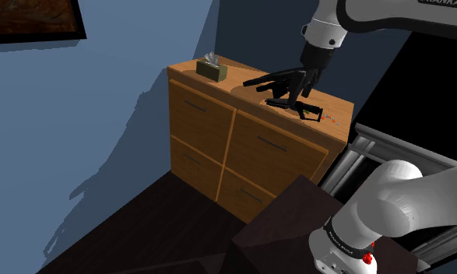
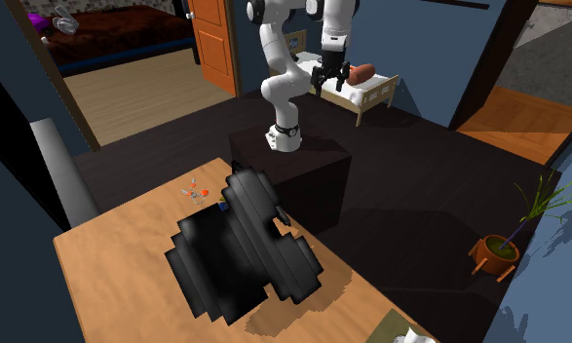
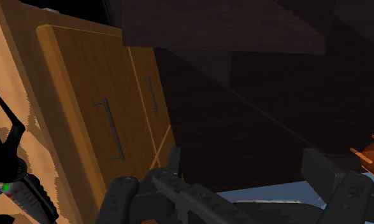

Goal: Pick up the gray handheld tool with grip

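Observation:
The handheld tool (image 1: 306, 110) is a dark, thin-framed object lying on the wooden dresser top (image 1: 242, 78), near its edge on the stand's side. In the wrist view the tool (image 3: 10, 168) is black with small red and green marks, off to the side of the left finger. My black gripper (image 1: 277, 87) is up in the air, well away from the dresser and the tool. Its fingers (image 3: 118, 197) stand apart, open. A dark shape sits low between them; I cannot tell what it is. In the second exterior view the gripper (image 2: 240, 253) is well clear of the tool.
A green tissue box (image 1: 212, 70) stands at the dresser's far corner. The dresser front has drawers with thin handles (image 3: 112, 130). My dark stand (image 1: 297, 218) sits close to the dresser. Blue walls close in on the shoulder view's left, with a framed picture (image 1: 32, 19).

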Controlling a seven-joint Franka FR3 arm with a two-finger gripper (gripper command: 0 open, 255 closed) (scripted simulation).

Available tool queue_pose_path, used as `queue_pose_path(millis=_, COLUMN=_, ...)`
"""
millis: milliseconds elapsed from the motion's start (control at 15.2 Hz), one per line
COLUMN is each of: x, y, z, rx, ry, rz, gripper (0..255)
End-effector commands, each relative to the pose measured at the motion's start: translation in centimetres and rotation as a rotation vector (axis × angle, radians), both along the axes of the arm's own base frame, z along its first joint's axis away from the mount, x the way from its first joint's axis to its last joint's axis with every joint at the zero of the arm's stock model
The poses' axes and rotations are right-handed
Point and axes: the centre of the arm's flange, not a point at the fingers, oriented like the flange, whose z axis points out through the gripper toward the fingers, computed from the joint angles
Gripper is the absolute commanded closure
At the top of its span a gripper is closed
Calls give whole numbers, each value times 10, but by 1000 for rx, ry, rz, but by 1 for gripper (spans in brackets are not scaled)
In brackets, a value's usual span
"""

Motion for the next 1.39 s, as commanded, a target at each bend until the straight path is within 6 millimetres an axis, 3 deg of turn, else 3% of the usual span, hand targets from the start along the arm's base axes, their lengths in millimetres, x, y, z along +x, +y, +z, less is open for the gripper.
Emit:
queue_pose_path(millis=0, x=0, y=0, z=0, rx=0, ry=0, rz=0, gripper=0)
queue_pose_path(millis=1320, x=104, y=-240, z=-88, rx=72, ry=47, rz=77, gripper=0)
